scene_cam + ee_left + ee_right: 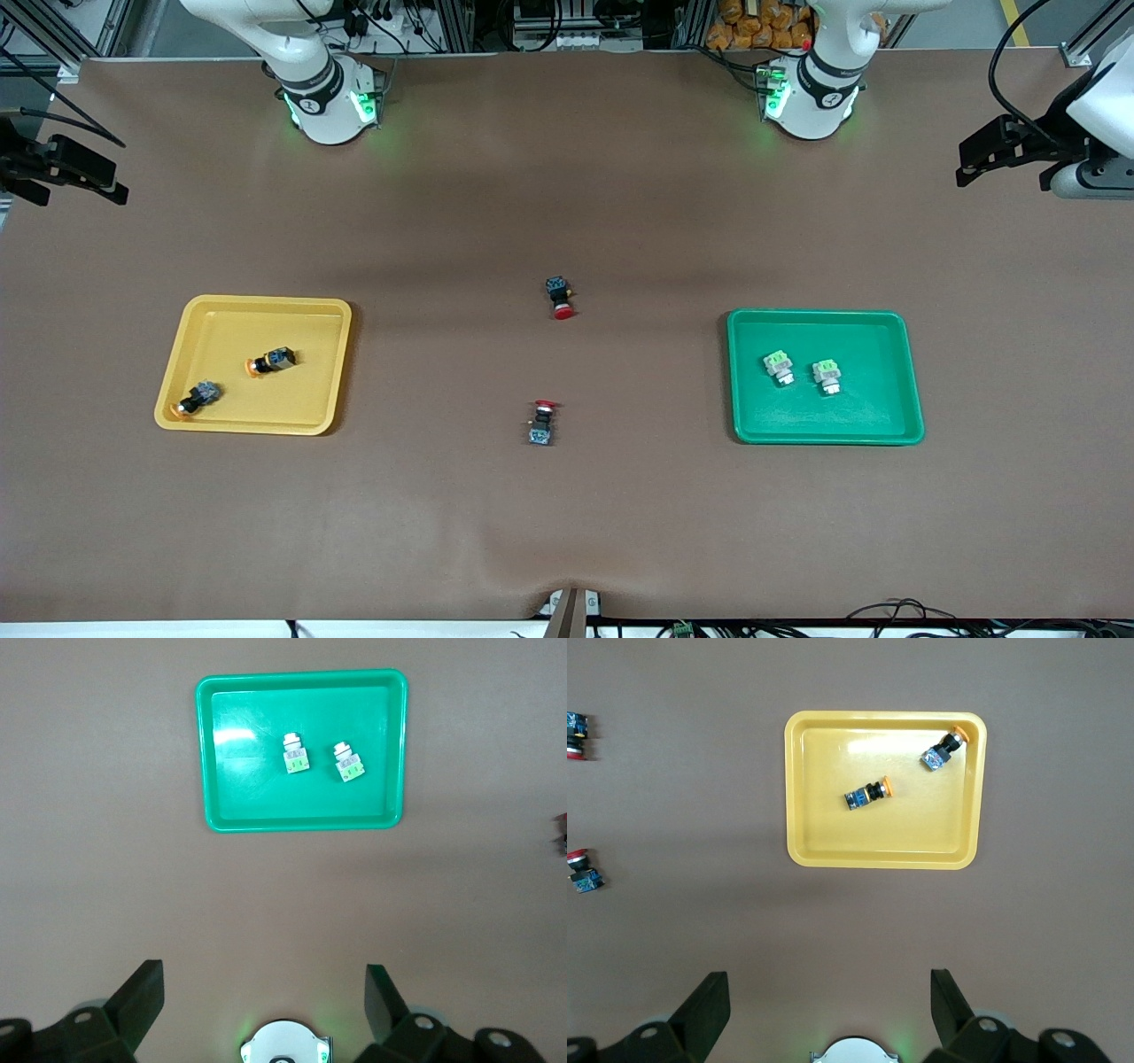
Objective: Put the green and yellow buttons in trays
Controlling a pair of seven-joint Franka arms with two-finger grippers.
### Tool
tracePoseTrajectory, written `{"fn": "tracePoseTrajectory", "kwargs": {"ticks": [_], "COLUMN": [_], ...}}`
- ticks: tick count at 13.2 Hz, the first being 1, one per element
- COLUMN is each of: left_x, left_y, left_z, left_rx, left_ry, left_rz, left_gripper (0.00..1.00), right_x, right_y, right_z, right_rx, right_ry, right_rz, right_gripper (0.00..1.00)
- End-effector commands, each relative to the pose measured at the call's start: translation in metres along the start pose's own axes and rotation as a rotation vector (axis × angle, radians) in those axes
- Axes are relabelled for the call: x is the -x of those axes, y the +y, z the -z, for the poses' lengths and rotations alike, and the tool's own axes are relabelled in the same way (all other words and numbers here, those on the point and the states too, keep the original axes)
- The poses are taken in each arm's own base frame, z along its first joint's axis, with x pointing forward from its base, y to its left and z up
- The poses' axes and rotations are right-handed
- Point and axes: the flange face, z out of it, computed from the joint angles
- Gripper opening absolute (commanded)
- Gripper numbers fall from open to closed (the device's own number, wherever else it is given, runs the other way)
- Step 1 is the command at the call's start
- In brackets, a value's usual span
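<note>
On the brown table (pixel 567 532), left end effector (pixel 264 997) and right end effector (pixel 829 997) hover spread wide, seemingly empty.

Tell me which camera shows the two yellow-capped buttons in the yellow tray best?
The right wrist view: it looks straight down on the yellow tray and both yellow-capped buttons. The front view shows them smaller. The left wrist view misses them.

Two red-capped switches (pixel 560 297) (pixel 542 422) mid-table between yellow tray (pixel 190 319) and green tray (pixel 904 354)
</note>
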Motion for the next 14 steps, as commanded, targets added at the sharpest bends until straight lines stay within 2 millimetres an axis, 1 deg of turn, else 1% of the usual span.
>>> {"fn": "tracePoseTrajectory", "kwargs": {"ticks": [1, 6, 8, 11, 14], "left_x": [-0.003, -0.003, -0.006, -0.007, -0.009], "left_y": [-0.001, -0.014, -0.017, -0.016, -0.015], "left_z": [0.003, 0.003, 0.000, 0.001, -0.004], "left_rx": [0.045, 0.053, 0.054, 0.055, 0.053], "left_ry": [0.009, 0.007, 0.000, 0.003, -0.011], "left_rz": [0.008, 0.038, 0.046, 0.041, 0.040], "left_gripper": [1.00, 1.00, 1.00, 1.00, 1.00], "right_x": [-0.002, -0.001, -0.002, -0.002, -0.002], "right_y": [0.003, 0.005, 0.011, 0.012, 0.011], "right_z": [0.004, 0.004, 0.003, 0.004, 0.004], "right_rx": [-0.001, -0.011, -0.030, -0.032, -0.030], "right_ry": [0.007, 0.008, 0.008, 0.008, 0.009], "right_rz": [-0.014, -0.023, -0.028, -0.030, -0.025], "right_gripper": [1.00, 1.00, 1.00, 1.00, 1.00]}}
